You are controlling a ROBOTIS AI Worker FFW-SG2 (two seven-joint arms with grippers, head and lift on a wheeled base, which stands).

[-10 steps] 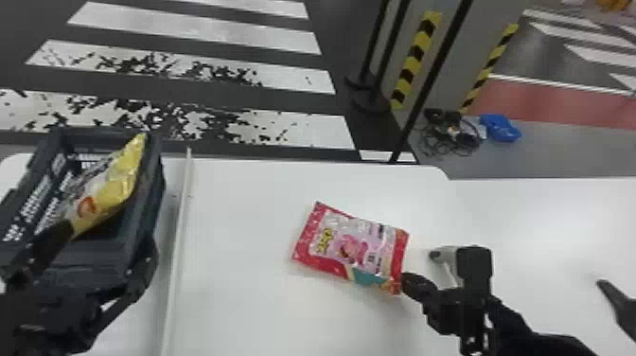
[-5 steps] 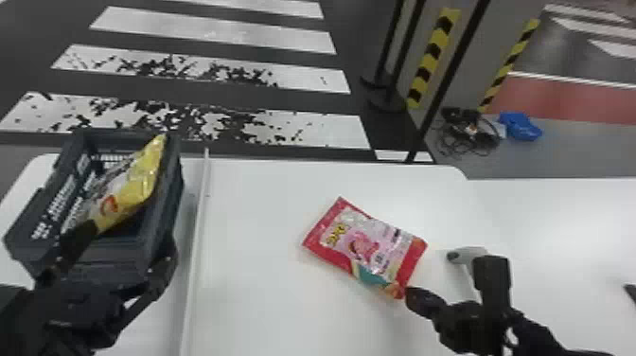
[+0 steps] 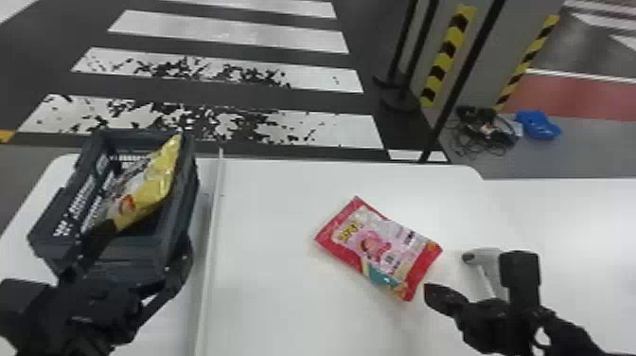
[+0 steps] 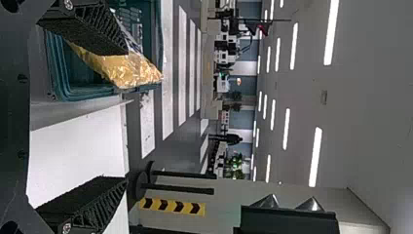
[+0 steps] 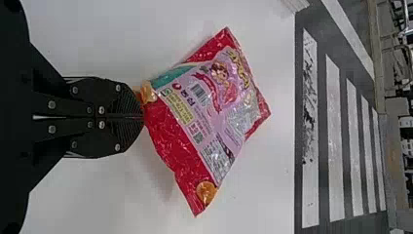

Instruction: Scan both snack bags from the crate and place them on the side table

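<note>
At the clenched right gripper [image 3: 427, 292], a glossy, crinkled red-and-pink snack bag [image 3: 378, 251]; left gripper [image 3: 147, 235] spread.

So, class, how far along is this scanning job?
Done: the pink snack bag is out of the crate. In hand: the right gripper seems to pinch its edge; scanning can't be judged. Left: placing it; the yellow bag, in the crate, needs lifting, scanning and placing.
</note>
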